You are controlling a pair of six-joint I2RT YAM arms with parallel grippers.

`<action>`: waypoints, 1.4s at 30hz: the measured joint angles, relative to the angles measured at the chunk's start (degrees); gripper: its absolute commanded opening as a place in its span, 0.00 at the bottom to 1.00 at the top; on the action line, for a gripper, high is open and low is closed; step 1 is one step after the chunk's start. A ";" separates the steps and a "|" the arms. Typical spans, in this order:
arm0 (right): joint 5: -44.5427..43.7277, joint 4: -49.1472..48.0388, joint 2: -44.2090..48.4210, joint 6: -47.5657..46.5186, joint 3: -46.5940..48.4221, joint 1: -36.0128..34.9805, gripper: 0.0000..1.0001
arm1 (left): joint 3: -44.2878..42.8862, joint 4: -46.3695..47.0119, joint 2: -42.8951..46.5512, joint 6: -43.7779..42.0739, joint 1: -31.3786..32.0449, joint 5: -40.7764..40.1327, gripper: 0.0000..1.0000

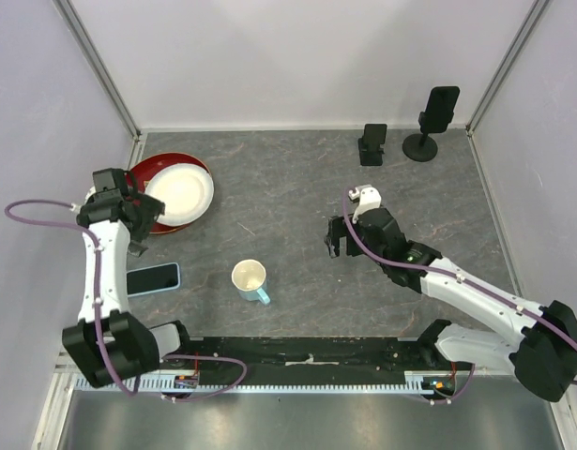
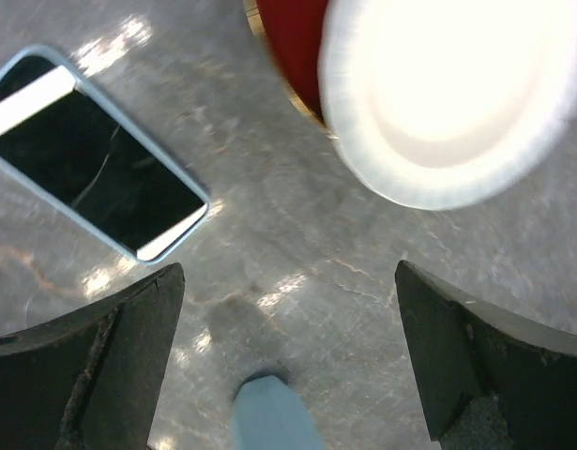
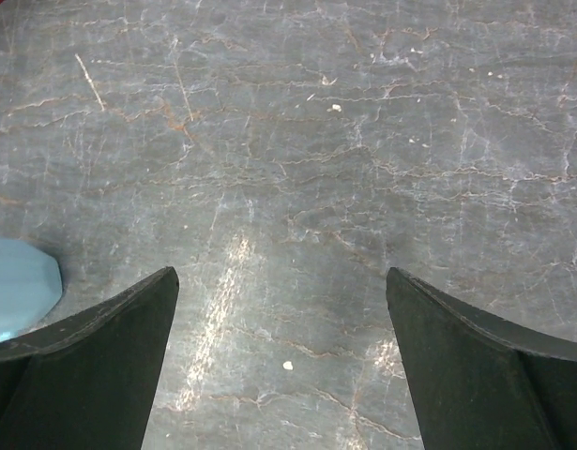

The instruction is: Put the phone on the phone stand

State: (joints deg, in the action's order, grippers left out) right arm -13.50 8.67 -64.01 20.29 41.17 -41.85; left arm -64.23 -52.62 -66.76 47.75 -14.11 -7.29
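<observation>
The phone (image 1: 153,278), black screen in a pale blue case, lies flat on the table at the left. It also shows in the left wrist view (image 2: 91,169), up and left of my fingers. My left gripper (image 1: 144,228) is open and empty above the table between the phone and the plates; its jaws (image 2: 288,272) stand wide apart over bare table. A small black phone stand (image 1: 372,144) and a taller round-based black stand (image 1: 429,122) are at the far right. My right gripper (image 1: 337,238) hovers mid-table, open and empty (image 3: 280,274).
A white plate (image 1: 181,190) rests on a red plate (image 1: 153,169) at the far left; both show in the left wrist view (image 2: 457,94). A cream mug (image 1: 250,278) with a blue handle stands at front centre. A pale blue shape (image 3: 21,286) sits at the right wrist view's left edge.
</observation>
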 measured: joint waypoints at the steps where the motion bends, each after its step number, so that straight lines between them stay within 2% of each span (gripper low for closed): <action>1: 0.44 -0.04 0.68 -0.17 -0.50 0.00 0.98 | 0.00 -1.36 -1.53 1.25 -1.73 0.33 1.00; 6: 2.21 -0.50 1.97 -0.22 -1.99 -0.28 0.98 | 1.40 -5.25 -8.11 6.54 -8.90 3.23 1.00; 10: 1.62 -0.46 2.89 -0.59 -2.43 -1.95 0.98 | 5.68 -5.68 -9.79 10.51 -12.00 4.46 1.00; 15: 0.46 -0.55 5.25 -1.05 -2.58 -3.45 0.98 | 10.27 -5.60 -10.36 15.80 -12.07 4.39 1.00; 26: -3.74 -0.90 7.06 -2.12 -3.32 -5.99 0.98 | 13.46 -2.95 -16.87 24.59 -12.13 4.76 0.98; 42: -5.90 -0.90 7.34 -2.64 -3.32 -7.56 0.98 | 16.35 -2.54 -16.98 29.40 -12.28 4.74 0.97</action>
State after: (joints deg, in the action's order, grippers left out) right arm -19.40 7.77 -56.66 17.65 37.85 -49.41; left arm -47.88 -55.16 -83.74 77.14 -26.39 -2.55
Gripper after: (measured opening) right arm 0.982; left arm 0.963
